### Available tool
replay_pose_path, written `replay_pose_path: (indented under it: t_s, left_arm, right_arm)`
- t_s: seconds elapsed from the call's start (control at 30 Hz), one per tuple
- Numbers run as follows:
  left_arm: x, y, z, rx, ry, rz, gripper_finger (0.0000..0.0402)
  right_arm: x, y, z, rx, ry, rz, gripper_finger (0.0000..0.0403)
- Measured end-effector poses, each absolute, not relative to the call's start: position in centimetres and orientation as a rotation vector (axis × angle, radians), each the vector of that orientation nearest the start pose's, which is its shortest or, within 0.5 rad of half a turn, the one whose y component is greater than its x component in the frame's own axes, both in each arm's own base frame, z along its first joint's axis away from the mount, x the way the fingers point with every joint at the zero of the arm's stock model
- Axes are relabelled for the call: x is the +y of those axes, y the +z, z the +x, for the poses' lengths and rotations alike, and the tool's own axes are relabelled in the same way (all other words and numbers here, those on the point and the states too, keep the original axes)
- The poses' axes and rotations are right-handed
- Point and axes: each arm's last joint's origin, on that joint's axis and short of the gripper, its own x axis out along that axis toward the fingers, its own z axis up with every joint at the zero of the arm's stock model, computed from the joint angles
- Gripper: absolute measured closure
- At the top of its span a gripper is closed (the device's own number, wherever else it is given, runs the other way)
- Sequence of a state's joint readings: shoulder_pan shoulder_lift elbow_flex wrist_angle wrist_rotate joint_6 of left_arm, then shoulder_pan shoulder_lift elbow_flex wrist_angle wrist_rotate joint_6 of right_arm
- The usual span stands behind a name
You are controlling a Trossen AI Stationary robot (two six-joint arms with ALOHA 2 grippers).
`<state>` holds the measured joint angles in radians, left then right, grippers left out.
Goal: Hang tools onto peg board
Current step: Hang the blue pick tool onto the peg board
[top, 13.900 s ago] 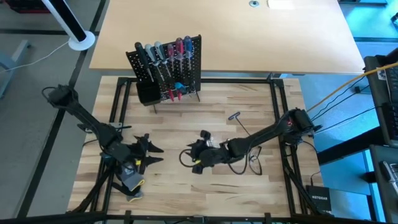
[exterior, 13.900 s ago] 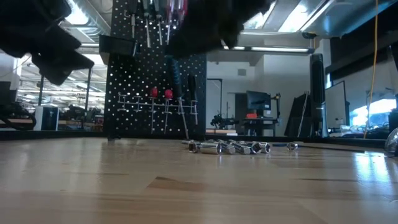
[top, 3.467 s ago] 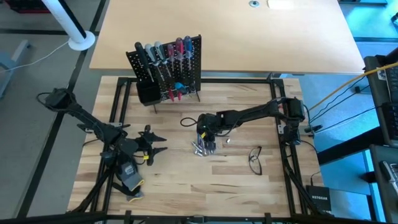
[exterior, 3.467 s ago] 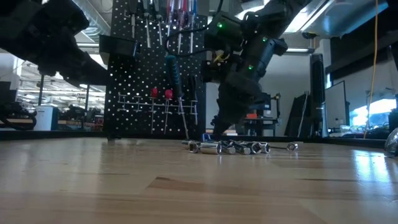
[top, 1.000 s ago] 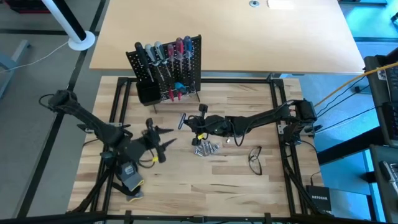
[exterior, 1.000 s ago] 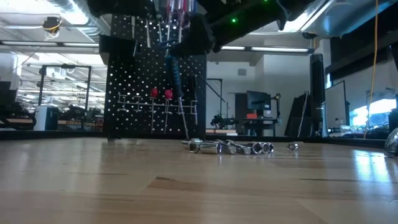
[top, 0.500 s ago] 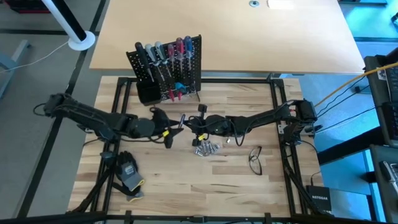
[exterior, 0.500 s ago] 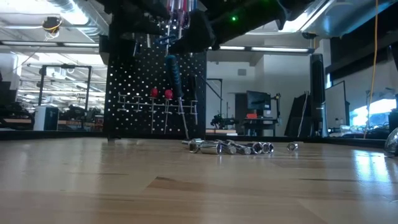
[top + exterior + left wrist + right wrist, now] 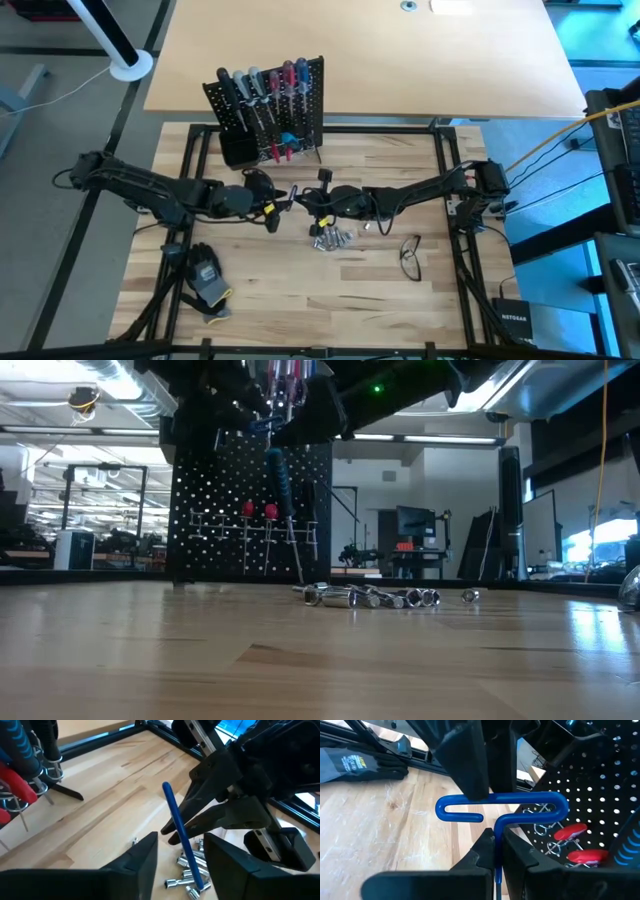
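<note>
Fingers of the right gripper (image 9: pixel 494 851) are clenched on the stem of a blue T-handle tool (image 9: pixel 503 806), holding it in the air above a cluster of silver bits (image 9: pixel 330 237) on the wooden table (image 9: pixel 300 290). The left gripper (image 9: pixel 180 851) meets it from the other side — its fingers (image 9: pixel 145 851) straddle the blue bar, parted, not visibly pressing it. The peg board (image 9: pixel 268 110), already hung with screwdrivers, stands near behind. A glove (image 9: pixel 207 283) lies well apart.

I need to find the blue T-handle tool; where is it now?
The blue T-handle tool is mid-table in the high view, gripped by the right gripper, with the left gripper closing around it, above the silver metal bits.
</note>
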<state>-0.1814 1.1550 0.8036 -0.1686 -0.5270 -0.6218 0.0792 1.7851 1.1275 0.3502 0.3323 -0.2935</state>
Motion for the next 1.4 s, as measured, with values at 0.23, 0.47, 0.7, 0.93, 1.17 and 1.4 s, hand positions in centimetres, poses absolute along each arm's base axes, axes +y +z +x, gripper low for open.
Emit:
replay_pose_path:
  t_s: [0.23, 0.47, 0.7, 0.93, 1.17, 1.4]
  left_arm:
    - [-3.1, 27.2, 24.4, 0.369, 0.439, -0.423, 0.0329]
    - [-3.1, 27.4, 24.6, 0.351, 0.423, -0.381, 0.0366]
    - [-3.1, 27.0, 24.9, 0.373, 0.416, -0.335, 0.0395]
    - [-3.0, 28.0, 24.6, 0.377, 0.423, -0.280, 0.0398]
    - [-2.7, 31.9, 23.6, 0.462, 0.520, -0.199, 0.0400]
    - [-2.1, 36.3, 22.3, 0.496, 0.582, -0.195, 0.0400]
  right_arm:
    - [2.2, 23.3, 39.8, 0.311, -0.205, -0.347, 0.0382]
    - [2.2, 23.4, 39.8, 0.297, -0.201, -0.344, 0.0381]
    - [2.2, 23.3, 39.8, 0.304, -0.201, -0.334, 0.0381]
    - [2.2, 23.5, 39.8, 0.284, -0.220, -0.285, 0.0363]
    - [2.3, 25.5, 38.0, 0.352, -0.244, -0.285, 0.0318]
    - [1.9, 27.7, 34.5, 0.515, -0.231, -0.312, 0.0309]
